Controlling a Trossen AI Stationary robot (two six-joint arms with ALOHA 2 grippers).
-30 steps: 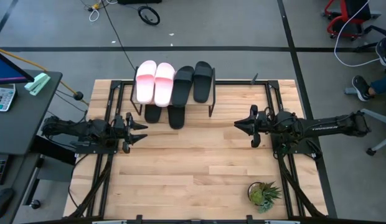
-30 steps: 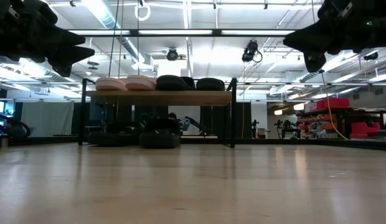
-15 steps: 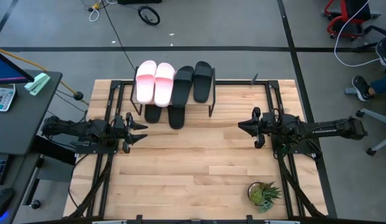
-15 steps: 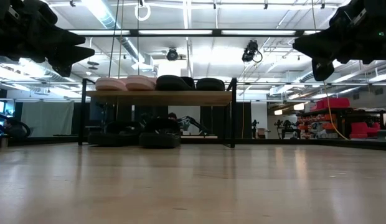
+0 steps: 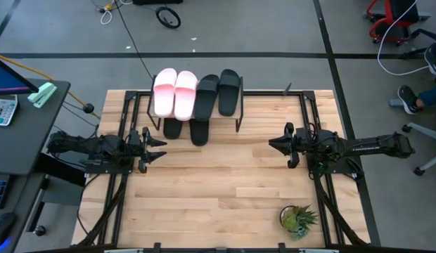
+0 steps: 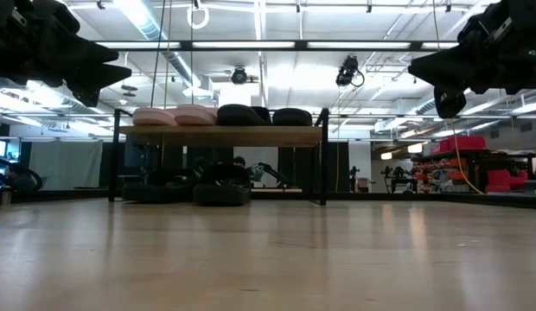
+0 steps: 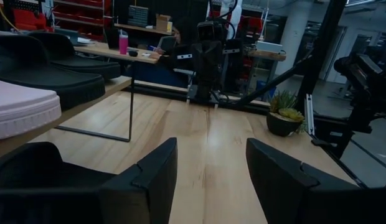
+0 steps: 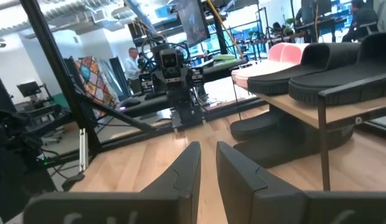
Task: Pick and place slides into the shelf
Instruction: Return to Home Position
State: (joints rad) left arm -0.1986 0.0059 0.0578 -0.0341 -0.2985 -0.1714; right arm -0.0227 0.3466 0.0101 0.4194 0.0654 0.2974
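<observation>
The shelf stands at the table's far edge, left of centre. Two pale pink slides and two black slides lie side by side on its wooden plank. Two more black slides rest on the tabletop under it, also visible in the low view. My left gripper hovers open over the table's left part, near side of the shelf. My right gripper hovers over the right part; only a narrow gap shows between its fingers. Neither holds anything.
A small potted plant sits near the table's near right corner. Black frame rails run along both sides of the table. Bare wood lies between the grippers. A desk with a calculator stands left of the table.
My right gripper has drawn back a little toward the table's right edge, away from the shelf, staying above the table. The slides and the shelf have not moved.
</observation>
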